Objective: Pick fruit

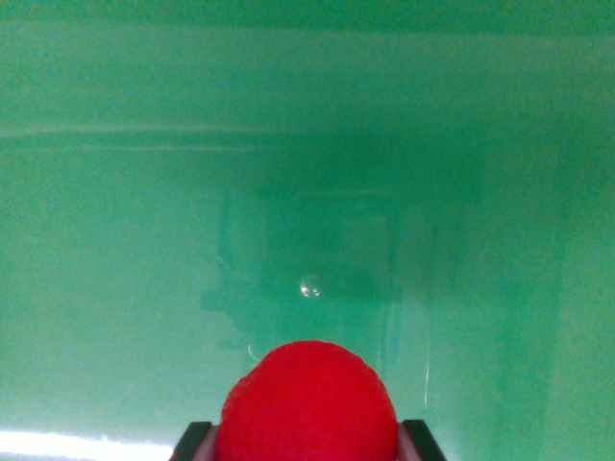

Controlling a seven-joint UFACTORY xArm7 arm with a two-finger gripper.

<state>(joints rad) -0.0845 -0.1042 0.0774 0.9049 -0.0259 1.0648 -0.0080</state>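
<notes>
One red fruit [307,403] clamped between jaws above glossy green surface [115,250].

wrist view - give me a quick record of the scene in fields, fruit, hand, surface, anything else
fruit: one round red fruit, bottom centre, lower part cut off by the frame edge
hand: dark fingers on each side of the fruit, tight against it; hand appears shut on it
surface: glossy green surface filling the view
reflection: dim dark reflection above the fruit, with a small bright spot
other objects: none visible
</notes>
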